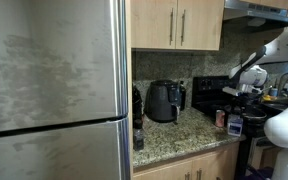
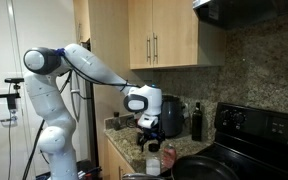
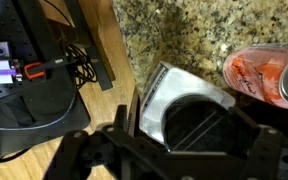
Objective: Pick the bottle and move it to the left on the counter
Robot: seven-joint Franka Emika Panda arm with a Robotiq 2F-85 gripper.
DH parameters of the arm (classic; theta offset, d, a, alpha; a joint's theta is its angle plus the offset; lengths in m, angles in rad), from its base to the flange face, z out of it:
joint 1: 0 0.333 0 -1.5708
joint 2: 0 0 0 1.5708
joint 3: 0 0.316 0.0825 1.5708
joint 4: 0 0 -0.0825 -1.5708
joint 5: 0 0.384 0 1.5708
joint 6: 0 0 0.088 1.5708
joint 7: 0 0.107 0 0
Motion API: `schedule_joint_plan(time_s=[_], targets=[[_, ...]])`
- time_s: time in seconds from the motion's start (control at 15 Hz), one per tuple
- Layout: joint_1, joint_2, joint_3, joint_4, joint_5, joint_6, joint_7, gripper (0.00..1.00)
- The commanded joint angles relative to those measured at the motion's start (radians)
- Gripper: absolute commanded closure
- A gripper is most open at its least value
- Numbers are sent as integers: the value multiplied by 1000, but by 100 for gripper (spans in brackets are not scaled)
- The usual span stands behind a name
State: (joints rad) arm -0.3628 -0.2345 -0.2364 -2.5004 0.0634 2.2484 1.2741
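Observation:
The small white bottle stands on the speckled granite counter, close to the counter's edge. In the wrist view it lies right under my gripper, and its dark round top shows between the jaws. The jaws are spread to both sides of it, and the gripper is open and empty. In an exterior view the gripper hangs a little above the bottle. It also shows in an exterior view over the counter's end.
A reddish-pink can stands right beside the bottle and also shows in an exterior view. A black air fryer stands at the back of the counter. A slim dark bottle stands by the black stove. A steel fridge closes off one end.

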Motion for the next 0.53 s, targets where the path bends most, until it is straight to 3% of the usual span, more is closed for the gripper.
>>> schedule_joint_plan(time_s=[0.0,0.07,0.13,0.2,0.47], targets=[[-3,45,11,38,-31,-16,73,0],[3,56,11,43,-32,-12,80,0],[6,64,14,47,-43,-11,96,17],[10,68,13,48,-44,-2,96,26],[12,70,24,60,-98,-3,176,54]])
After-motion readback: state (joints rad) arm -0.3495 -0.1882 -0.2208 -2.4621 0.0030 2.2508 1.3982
